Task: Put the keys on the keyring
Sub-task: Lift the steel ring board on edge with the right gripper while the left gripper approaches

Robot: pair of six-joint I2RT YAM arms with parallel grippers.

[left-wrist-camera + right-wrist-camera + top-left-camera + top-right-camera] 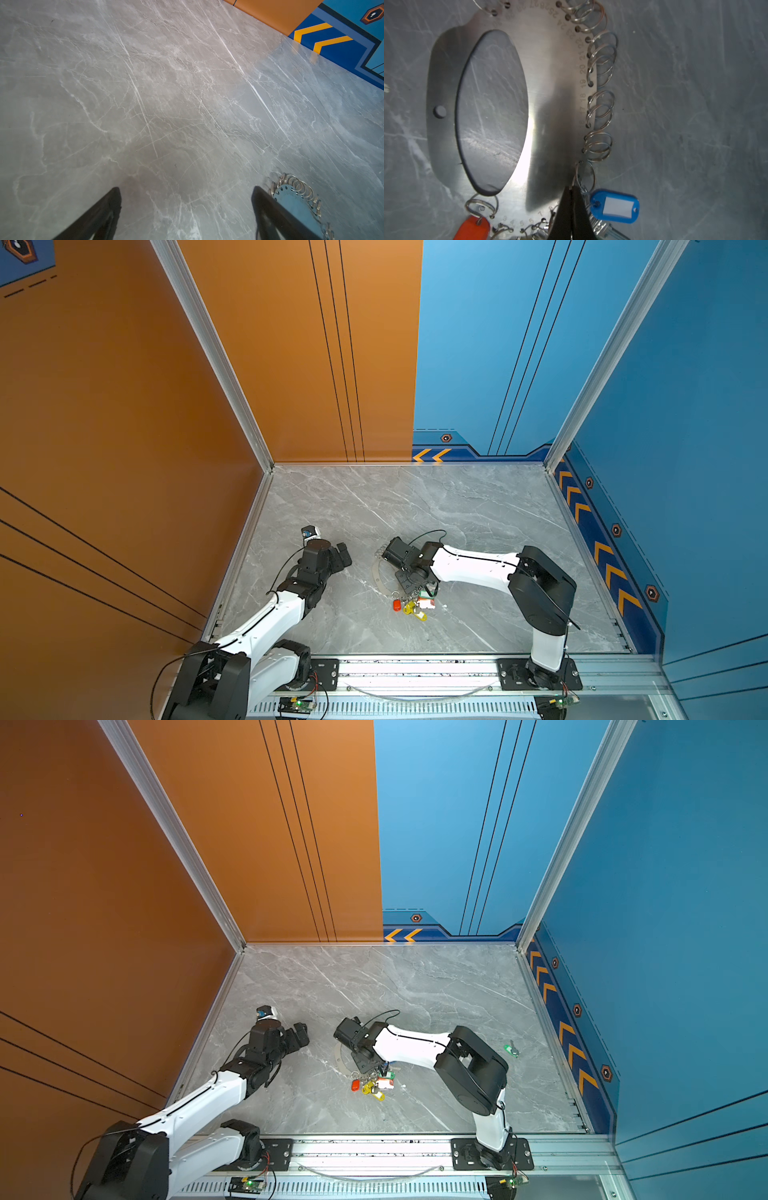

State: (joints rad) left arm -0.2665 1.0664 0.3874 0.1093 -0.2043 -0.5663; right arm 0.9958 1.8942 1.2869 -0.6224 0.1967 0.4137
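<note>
Wire ring point(594, 176) on the keyring point(550, 83) sits pinched in closed right gripper point(572, 190).

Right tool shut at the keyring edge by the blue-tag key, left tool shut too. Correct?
No. Left tool is open: the left wrist view shows its fingers wide apart. Right tool is shut at the keyring edge by the blue-tag key.

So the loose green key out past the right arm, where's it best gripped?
The green key lies flat on the table on its own, so come from straight above. Pinch the tag across its width: it seems bulkier than the silver end.
</note>
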